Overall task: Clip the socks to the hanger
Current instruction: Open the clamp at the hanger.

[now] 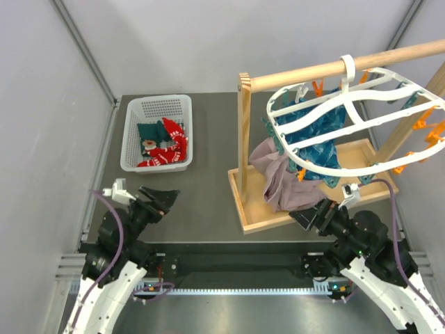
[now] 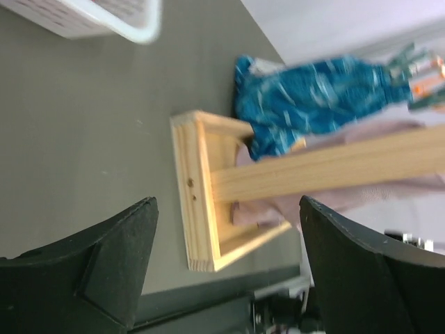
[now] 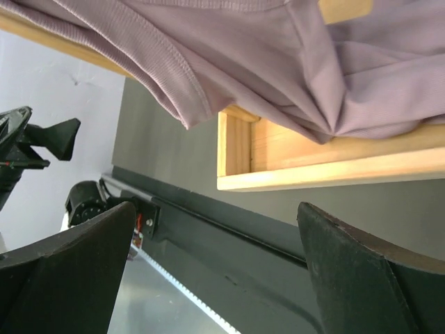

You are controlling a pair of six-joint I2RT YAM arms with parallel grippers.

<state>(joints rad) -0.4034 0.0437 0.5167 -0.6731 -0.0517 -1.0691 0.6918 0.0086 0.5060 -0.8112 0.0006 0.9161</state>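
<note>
The socks [image 1: 165, 147], red patterned ones and a dark green one, lie heaped in the white basket [image 1: 132, 125] at the back left. The hanger [image 1: 347, 69], a white oval frame with orange clips [image 1: 425, 122], hangs from the wooden rod [image 1: 299, 76] at the right. My left gripper [image 1: 158, 198] hovers open in front of the basket, away from the socks; the left wrist view shows its jaws [image 2: 228, 202] wide apart and empty. My right gripper [image 1: 313, 214] stands open and empty [image 3: 215, 206] by the near edge of the stand.
A teal-blue patterned cloth [image 1: 323, 149] and a mauve-grey cloth [image 1: 285, 181] hang from the frame, draping into the wooden tray [image 1: 243, 202] of the stand. The upright post [image 1: 245, 125] rises at the tray's left end. Grey walls enclose the table.
</note>
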